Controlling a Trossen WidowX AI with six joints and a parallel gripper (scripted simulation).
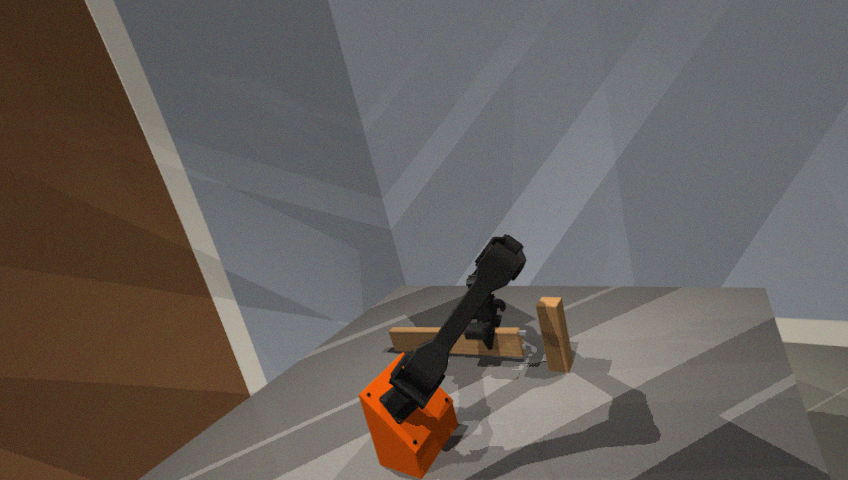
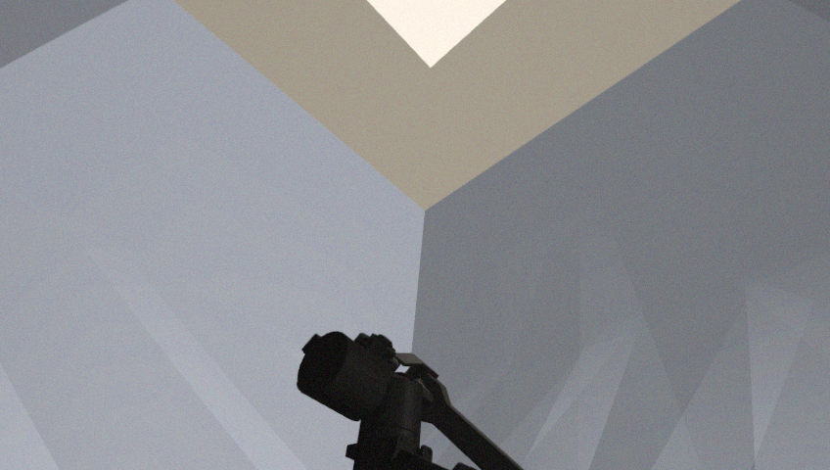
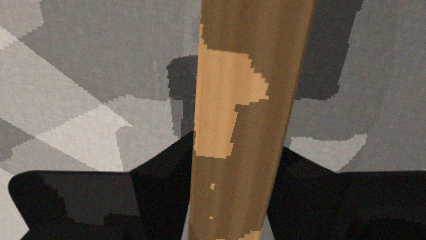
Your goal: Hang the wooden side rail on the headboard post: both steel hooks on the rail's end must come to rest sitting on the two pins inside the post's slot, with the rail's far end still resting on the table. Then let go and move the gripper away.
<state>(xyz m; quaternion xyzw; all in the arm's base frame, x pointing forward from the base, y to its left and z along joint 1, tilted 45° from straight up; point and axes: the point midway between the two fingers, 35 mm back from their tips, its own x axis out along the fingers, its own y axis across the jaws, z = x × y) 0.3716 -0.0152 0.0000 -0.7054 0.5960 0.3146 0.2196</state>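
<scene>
The wooden side rail [image 1: 411, 339] [image 3: 245, 120] lies lengthwise across the top view, low over or on the table; its exact height is hard to tell. My gripper [image 1: 489, 343] [image 3: 224, 138] is shut on the rail, nearer its right end, with one black finger on each side in the wrist view. The grey steel hooks [image 1: 523, 333] stick out from the rail's right end, small and partly lost against the shadows. The headboard post [image 1: 554, 336] stands upright to their right, with a gap between. Its slot and pins cannot be seen. The exterior view shows only the upper arm parts.
The orange arm base [image 1: 399, 440] stands in front of the rail in the top view, and the black arm [image 1: 464, 315] reaches over the rail's middle. The grey table [image 1: 684, 356] carries everything; its right edge lies well beyond the post. Broad shadows cross it.
</scene>
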